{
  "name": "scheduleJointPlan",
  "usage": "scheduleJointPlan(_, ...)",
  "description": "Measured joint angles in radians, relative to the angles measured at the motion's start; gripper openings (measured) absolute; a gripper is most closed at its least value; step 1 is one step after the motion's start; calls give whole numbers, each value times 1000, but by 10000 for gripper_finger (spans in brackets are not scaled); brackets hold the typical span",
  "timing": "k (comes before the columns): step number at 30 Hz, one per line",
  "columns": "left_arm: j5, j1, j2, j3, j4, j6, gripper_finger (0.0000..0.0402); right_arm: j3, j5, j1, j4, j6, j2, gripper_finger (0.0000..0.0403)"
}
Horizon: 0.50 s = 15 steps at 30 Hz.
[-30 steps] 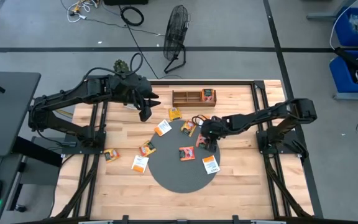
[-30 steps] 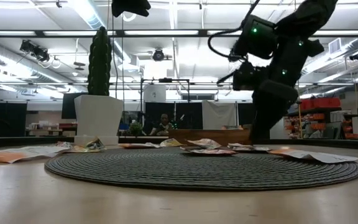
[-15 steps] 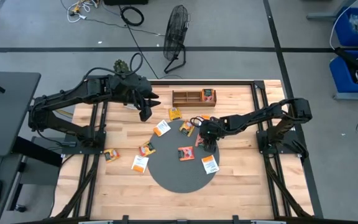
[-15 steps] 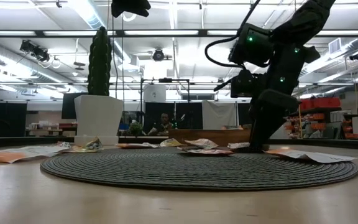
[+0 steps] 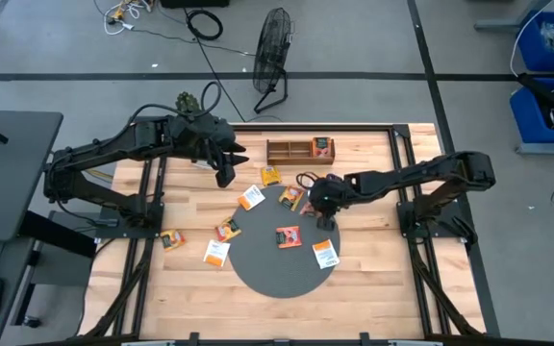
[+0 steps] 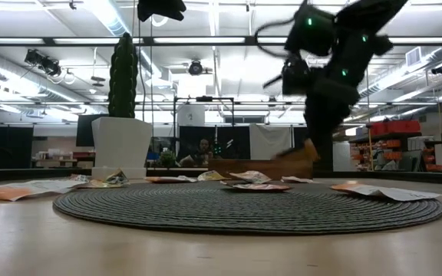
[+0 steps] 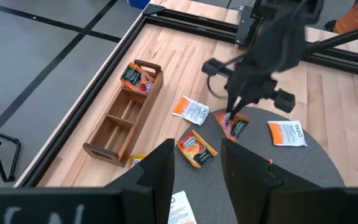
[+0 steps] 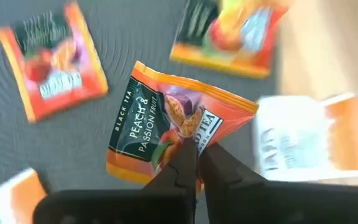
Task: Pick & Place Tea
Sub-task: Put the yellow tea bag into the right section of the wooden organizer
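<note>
Right wrist view: right hand (image 8: 197, 163) pinches tilted sachet (image 8: 176, 127).

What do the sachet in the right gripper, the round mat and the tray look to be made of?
Sachet pinched by the right gripper: probably coated paper or foil laminate, glossy, printed "Peach & Passion Fruit", creased along its edge.
Round mat: dark grey, seemingly woven cord or fabric; concentric ribs show, matte.
Tray: brown wood, visible grain, thin dividers, satin finish.

free: front mat (image 5: 275, 279) | obstacles: sachets (image 5: 288, 236), tray (image 5: 299, 151) behind
</note>
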Motion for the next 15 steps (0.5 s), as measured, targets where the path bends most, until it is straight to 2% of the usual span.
scheduleJointPlan(3,0,1,0,0,11,-28,135,57,90,0,9,15,-40,6)
scheduleJointPlan(7,-7,1,0,0,74,-86,135,141,263,-2,47,27,-76,6)
scheduleJointPlan(15,-33,1,0,0,250,-197,135,265,512,-10,330,49,-94,5)
